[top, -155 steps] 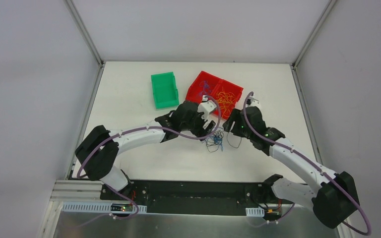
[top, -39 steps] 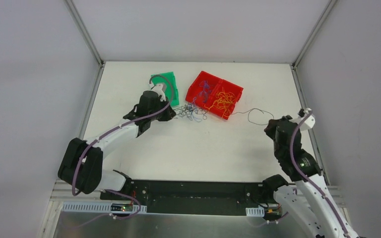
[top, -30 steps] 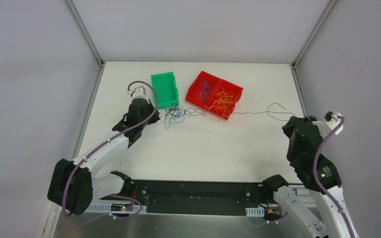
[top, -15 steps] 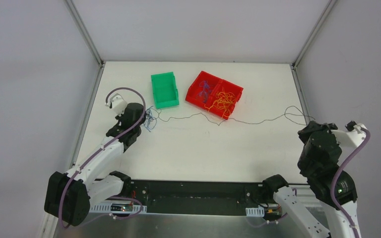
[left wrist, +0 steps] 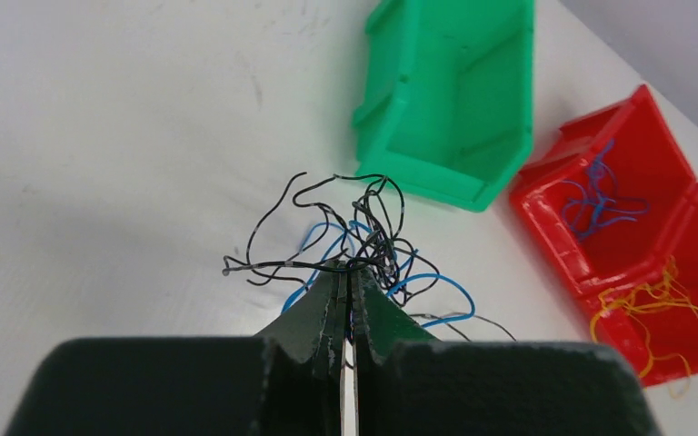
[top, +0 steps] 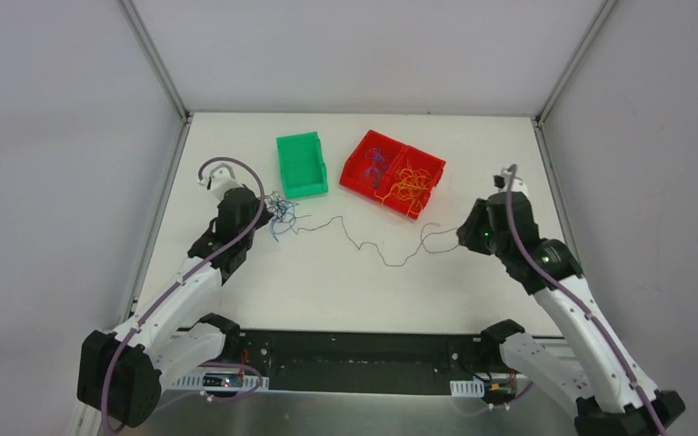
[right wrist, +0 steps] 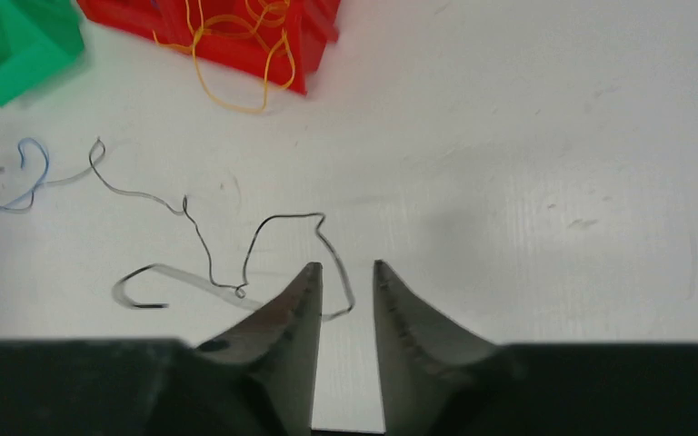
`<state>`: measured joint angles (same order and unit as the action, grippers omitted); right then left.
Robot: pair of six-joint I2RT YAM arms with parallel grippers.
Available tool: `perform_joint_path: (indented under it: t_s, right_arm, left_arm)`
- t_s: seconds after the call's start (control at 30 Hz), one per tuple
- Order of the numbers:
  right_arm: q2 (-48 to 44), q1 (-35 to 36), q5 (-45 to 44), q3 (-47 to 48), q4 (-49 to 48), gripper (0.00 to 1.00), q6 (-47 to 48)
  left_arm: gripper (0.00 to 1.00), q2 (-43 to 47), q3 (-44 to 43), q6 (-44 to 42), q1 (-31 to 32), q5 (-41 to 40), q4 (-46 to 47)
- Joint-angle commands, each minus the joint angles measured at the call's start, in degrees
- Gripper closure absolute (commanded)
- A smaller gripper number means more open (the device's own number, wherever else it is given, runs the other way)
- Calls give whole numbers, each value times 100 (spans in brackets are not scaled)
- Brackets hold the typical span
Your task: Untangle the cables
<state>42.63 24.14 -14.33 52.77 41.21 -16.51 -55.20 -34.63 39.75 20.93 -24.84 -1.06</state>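
Note:
My left gripper [left wrist: 347, 269] is shut on a small knot of black and blue cables [left wrist: 356, 232], held above the table beside the green bin. In the top view this left gripper [top: 264, 212] and the knot [top: 281, 212] are at the table's left. One long dark cable [top: 363, 247] trails slack from the knot across the table to my right gripper [top: 463, 239]. The right gripper [right wrist: 345, 269] is open, and the dark cable's end [right wrist: 273, 221] lies on the table, looping loosely below its fingertips, not pinched.
A green bin [top: 301, 164] stands at the back left of centre. Next to it, a red two-part bin [top: 363, 145] holds blue cables [top: 377, 162] and yellow-orange cables [top: 409, 183], some hanging over its front wall. Metal frame rails border the table.
The right gripper has opened, let go of the long dark cable and swung in from the right edge toward the middle. The cable was taut and now lies slack. The left gripper keeps the knot.

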Motion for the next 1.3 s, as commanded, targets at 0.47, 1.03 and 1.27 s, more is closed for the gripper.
perform_joint_path:
  t_s: [0.47, 1.03, 1.27]
  right_arm:
    - [3208, 2326, 373, 789, -2209, 15, 1010]
    - [6793, 2935, 426, 2944, -3788, 30, 1965]
    - [7414, 2934, 90, 3161, -4013, 50, 1903]
  left_arm:
    - [100, 193, 88, -487, -5, 767, 711]
    - [100, 332, 128, -437, -1, 636, 703]
    - [100, 327, 118, -407, -1, 572, 675]
